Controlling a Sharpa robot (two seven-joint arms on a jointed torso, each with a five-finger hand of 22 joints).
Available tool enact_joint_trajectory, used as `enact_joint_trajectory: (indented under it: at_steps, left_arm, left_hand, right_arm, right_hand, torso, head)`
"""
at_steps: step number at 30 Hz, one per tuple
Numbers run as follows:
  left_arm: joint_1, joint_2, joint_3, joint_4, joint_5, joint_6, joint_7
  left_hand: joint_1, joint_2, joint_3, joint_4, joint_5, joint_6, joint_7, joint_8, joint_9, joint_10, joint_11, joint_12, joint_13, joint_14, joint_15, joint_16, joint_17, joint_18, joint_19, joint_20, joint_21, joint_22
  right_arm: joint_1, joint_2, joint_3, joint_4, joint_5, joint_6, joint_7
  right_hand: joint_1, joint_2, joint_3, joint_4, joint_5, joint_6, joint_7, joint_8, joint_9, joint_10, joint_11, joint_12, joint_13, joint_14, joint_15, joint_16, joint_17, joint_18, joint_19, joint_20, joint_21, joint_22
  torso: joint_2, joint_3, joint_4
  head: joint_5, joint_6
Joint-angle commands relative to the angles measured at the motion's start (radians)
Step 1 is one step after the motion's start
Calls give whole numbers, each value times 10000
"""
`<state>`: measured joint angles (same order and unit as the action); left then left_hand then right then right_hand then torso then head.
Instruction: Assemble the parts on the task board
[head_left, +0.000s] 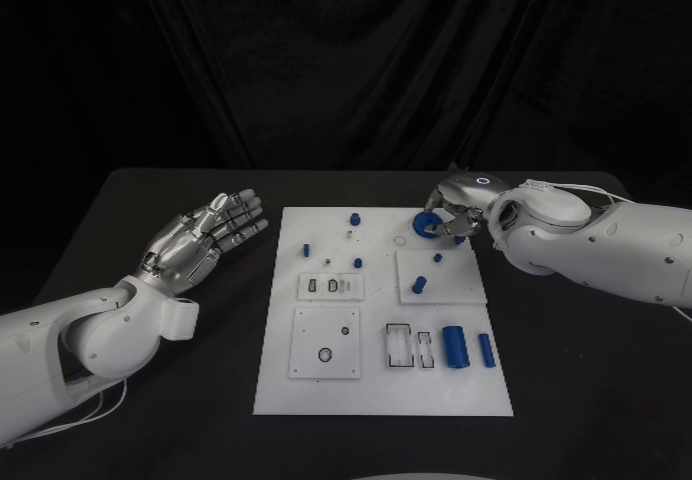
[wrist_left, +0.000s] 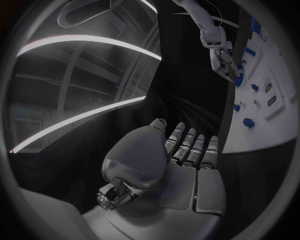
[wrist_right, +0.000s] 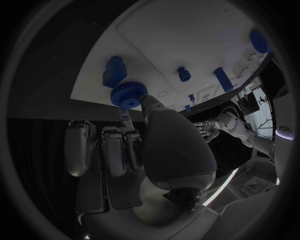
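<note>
Pinching a blue gear face-up above the task board, right robot hand; left robot hand spread.

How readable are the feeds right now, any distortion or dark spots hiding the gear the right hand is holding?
Head view: even light, task board bright, blue gear partly hidden behind the right hand. Right wrist view: fisheye bends the board's edges, but the gear is clear. Left wrist view: dim, the left hand legible.
</note>
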<state>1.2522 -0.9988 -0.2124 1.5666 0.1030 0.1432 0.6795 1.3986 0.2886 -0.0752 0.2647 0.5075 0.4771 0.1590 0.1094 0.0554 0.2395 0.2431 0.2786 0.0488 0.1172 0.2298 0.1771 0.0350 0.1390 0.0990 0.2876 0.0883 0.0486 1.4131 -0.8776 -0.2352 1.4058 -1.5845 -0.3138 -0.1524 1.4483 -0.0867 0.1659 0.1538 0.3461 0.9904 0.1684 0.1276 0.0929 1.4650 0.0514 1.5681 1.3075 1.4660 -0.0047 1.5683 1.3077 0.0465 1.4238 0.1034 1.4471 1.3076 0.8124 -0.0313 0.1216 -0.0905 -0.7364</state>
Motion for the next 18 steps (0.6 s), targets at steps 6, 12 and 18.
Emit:
enact_joint_trajectory:
  at_steps: [6,12,18]
  left_arm:
    - [-18,-32,8,31,39,157,1758]
    - [-18,-43,8,42,39,143,1727]
    - [-18,-29,8,48,40,140,1688]
  left_hand:
    - [87,-6,101,2,39,13,188,22,2,-27,51,24,6,22,71,58,13,-143,50,43,40,9]
    - [95,-9,142,-3,46,38,196,29,5,-12,61,46,10,46,85,93,20,-152,70,47,57,17]
    - [102,-12,179,-8,54,55,201,35,8,2,67,65,13,63,98,119,25,-162,80,50,65,20]
  right_arm:
    - [-20,-58,-57,330,-63,-57,-91]
    - [290,28,-52,894,-63,-155,29]
    - [462,549,-47,1124,-63,-125,220]
  right_hand:
    - [89,139,141,-342,113,669,-679,1140,1251,1058,-187,27,2633,1048,-207,25,2631,48,19,-155,-23,1135]
    - [28,170,136,-365,107,532,-694,1306,1489,1058,-208,27,2633,1048,-231,25,2631,45,30,-185,-28,1150]
    - [-13,189,133,-391,25,430,-715,1454,1703,1058,-228,27,2633,1048,-252,25,2631,12,136,-207,51,1256]
  torso:
    - [5,-3,-7]
    - [3,-9,7]
    - [-3,-24,18]
  head:
    - [25,79]
    - [38,58]
    - [-51,119]
